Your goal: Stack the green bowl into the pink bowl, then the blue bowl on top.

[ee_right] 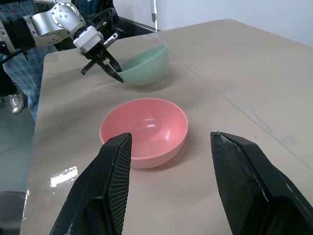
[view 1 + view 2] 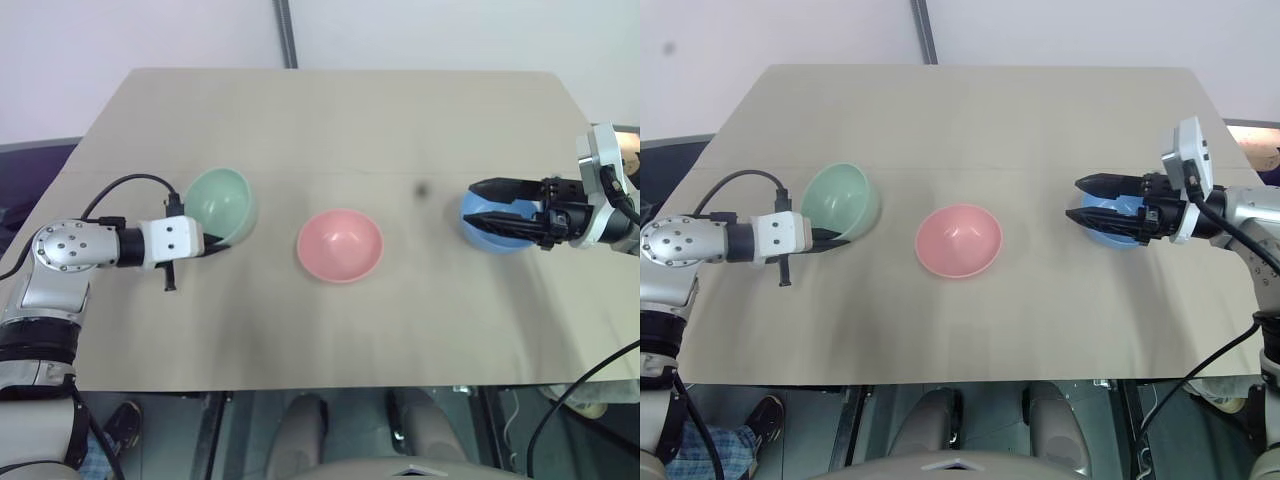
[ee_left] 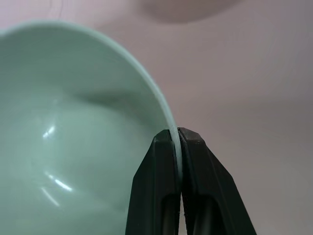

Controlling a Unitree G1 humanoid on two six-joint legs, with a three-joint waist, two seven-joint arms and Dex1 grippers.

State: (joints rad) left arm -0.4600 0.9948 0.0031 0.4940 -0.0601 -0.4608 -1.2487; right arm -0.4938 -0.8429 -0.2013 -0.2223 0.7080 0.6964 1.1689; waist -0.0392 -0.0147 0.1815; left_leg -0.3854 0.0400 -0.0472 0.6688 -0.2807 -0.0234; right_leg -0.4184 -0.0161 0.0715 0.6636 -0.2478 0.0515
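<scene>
Green bowl [image 3: 73,147] rim pinched by left gripper [image 3: 178,139], wrist view confirms.

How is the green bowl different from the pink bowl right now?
The green bowl is tilted, while the pink bowl sits level in the middle of the table. The left gripper pinches the green bowl's rim; nothing touches the pink bowl. Both are plain, smooth, empty and look alike in size.

The right end effector [image 2: 480,203] covers part of the blue bowl [image 2: 487,238]. In the left wrist view, the green bowl [image 3: 73,137] is cut off by the frame edge.
</scene>
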